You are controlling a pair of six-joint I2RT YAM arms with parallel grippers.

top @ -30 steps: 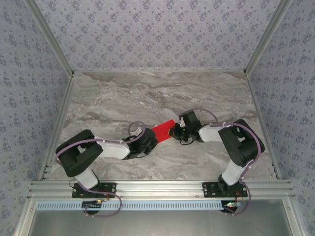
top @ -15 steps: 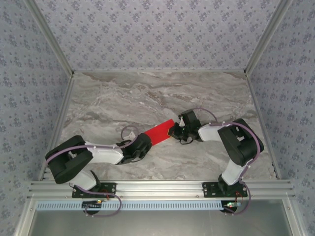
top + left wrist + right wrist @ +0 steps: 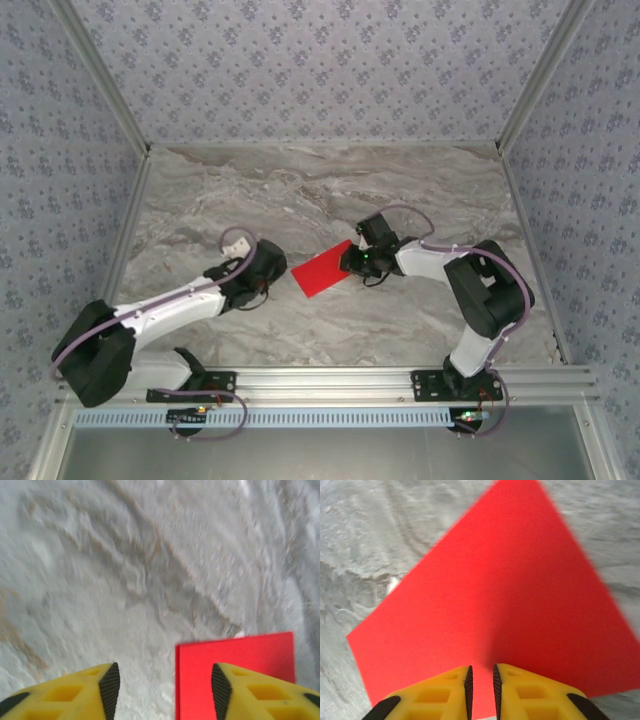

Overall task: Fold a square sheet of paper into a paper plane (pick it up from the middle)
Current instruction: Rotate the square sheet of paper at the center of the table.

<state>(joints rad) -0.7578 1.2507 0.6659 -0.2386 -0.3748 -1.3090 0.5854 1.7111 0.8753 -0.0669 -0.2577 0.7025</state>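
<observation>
bright red sheet of thin paper (image 3: 322, 270), folded to an oblong, mid-table on grey marbled table top (image 3: 300, 190), between the arms. left gripper (image 3: 165, 687) just left of it, fingers wide apart, nothing held. right gripper (image 3: 481, 685) at its right edge, fingers a slit apart; cannot tell if pinching.

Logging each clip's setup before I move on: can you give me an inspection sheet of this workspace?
Surface: marbled grey table.
Job's things: sheet of paper folded to an oblong, red, mid-table, no dart shape yet.
Clutter: nothing seen.
Grippers: left pincer open beside the sheet; right pincer with jaws nearly closed at the sheet's edge, grip unclear.
Cables: purple cables run along both arms, off the sheet.
Surroundings: patterned walls on three sides; metal rail at the near edge.
</observation>
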